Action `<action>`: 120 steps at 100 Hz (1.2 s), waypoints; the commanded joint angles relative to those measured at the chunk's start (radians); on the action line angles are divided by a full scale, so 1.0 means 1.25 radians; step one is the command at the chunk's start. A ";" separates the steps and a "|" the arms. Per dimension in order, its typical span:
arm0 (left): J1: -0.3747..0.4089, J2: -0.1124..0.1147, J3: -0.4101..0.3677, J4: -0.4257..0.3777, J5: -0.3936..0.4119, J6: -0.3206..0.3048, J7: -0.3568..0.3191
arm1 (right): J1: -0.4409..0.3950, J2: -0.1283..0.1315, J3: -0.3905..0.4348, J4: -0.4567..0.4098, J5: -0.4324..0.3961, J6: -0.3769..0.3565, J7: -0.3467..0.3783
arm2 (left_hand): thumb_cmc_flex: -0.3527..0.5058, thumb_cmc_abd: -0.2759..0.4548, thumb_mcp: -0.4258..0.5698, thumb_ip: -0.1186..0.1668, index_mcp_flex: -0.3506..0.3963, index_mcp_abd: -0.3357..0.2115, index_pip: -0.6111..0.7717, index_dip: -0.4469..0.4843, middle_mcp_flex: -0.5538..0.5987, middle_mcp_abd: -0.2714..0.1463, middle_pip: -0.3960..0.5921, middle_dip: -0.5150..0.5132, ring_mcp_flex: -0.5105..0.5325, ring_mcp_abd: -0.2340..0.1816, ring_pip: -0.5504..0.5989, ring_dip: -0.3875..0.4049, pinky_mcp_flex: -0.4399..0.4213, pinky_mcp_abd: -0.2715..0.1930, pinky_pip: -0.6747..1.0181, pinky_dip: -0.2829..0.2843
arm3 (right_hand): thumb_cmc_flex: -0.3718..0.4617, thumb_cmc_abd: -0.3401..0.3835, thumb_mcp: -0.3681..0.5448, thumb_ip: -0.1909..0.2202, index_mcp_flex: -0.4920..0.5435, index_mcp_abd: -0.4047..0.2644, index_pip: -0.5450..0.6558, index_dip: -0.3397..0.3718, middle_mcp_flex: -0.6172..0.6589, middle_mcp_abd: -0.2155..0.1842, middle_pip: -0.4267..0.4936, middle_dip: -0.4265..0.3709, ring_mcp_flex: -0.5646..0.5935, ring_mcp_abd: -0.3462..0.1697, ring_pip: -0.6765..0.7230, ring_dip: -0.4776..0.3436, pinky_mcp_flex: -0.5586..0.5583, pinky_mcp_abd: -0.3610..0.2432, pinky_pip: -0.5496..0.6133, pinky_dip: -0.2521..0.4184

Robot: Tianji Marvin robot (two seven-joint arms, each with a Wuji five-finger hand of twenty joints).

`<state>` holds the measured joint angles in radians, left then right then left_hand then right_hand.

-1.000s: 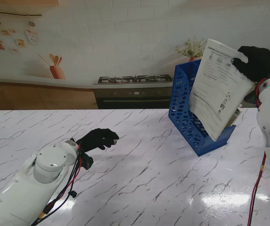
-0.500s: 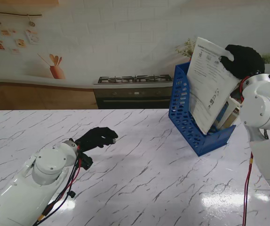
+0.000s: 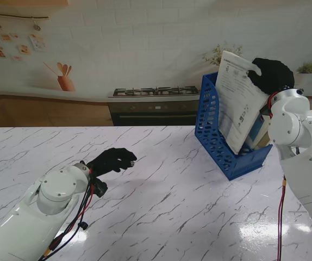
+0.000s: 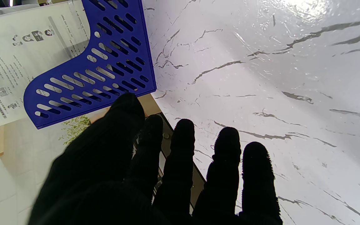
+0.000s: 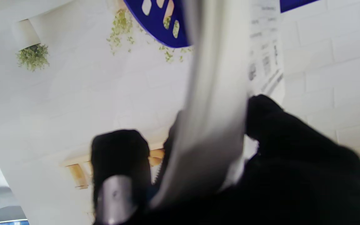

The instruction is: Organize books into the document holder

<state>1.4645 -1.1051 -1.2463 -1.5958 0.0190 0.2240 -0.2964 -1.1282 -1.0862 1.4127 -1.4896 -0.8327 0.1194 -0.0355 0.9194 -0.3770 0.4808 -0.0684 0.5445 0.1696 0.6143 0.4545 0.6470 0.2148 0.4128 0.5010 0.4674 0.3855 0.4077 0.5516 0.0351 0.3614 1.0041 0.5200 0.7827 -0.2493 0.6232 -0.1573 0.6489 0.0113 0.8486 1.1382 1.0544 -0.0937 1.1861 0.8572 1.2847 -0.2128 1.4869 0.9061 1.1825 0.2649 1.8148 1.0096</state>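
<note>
A blue perforated document holder stands on the marble table at the far right; its side wall also shows in the left wrist view. A white printed book stands tilted inside it, lower edge down in the holder. My right hand, in a black glove, is shut on the book's upper corner, thumb on the printed face. Other book spines show behind it in the holder. My left hand hovers low over the table's left part, fingers spread, holding nothing.
The white marble table spreads between the two arms. Behind it are a stove, a wooden counter and a potted plant. The right arm rises beside the holder's right end.
My right hand has carried the book left and down, deeper into the holder, and turned it more upright. The left hand has stayed in place.
</note>
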 commanded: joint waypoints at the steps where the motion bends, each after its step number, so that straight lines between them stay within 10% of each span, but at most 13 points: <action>1: 0.002 -0.003 0.002 -0.001 -0.003 -0.013 -0.007 | 0.000 -0.006 -0.006 0.015 -0.007 -0.014 -0.011 | 0.007 -0.018 -0.001 -0.004 -0.003 -0.030 0.008 0.002 0.012 -0.026 0.011 0.003 0.006 -0.024 0.010 0.009 -0.003 -0.013 -0.001 -0.003 | 0.063 0.091 0.065 0.051 0.013 -0.198 0.153 0.030 0.031 -0.040 0.044 0.021 0.036 -0.114 0.083 0.027 0.044 -0.261 0.223 0.012; 79: -0.001 -0.001 0.000 -0.001 0.011 -0.015 -0.010 | -0.066 -0.014 -0.025 0.066 0.008 -0.023 -0.075 | 0.007 -0.019 -0.003 -0.005 -0.001 -0.031 0.011 0.002 0.016 -0.027 0.013 0.004 0.008 -0.023 0.012 0.010 -0.002 -0.013 0.000 -0.002 | 0.024 0.043 0.116 0.036 0.010 -0.209 0.146 -0.038 0.039 -0.043 0.019 0.003 0.036 -0.112 0.075 0.022 0.041 -0.260 0.223 -0.013; 120: -0.004 -0.002 0.005 0.005 0.004 -0.021 -0.009 | -0.101 -0.013 -0.028 0.046 -0.011 0.001 -0.075 | 0.008 -0.018 -0.005 -0.006 -0.001 -0.030 0.012 0.002 0.015 -0.026 0.013 0.004 0.009 -0.025 0.013 0.010 -0.001 -0.014 0.001 -0.002 | -0.023 -0.021 0.209 0.014 -0.013 -0.209 0.120 -0.118 0.013 -0.022 -0.088 -0.041 0.035 -0.058 0.023 -0.044 0.025 -0.187 0.223 -0.144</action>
<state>1.4581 -1.1035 -1.2441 -1.5932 0.0313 0.2231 -0.2987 -1.2337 -1.0947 1.3849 -1.4227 -0.8363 0.1098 -0.1251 0.9194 -0.3770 0.4808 -0.0684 0.5445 0.1696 0.6151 0.4545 0.6470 0.2144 0.4128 0.5010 0.4674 0.3854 0.4077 0.5517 0.0351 0.3612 1.0041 0.5200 0.6997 -0.2761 0.7345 -0.1609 0.6391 -0.0391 0.8885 1.0102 1.0546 -0.1052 1.1053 0.8312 1.2847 -0.2248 1.4836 0.8586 1.1827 0.2642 1.8151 0.8741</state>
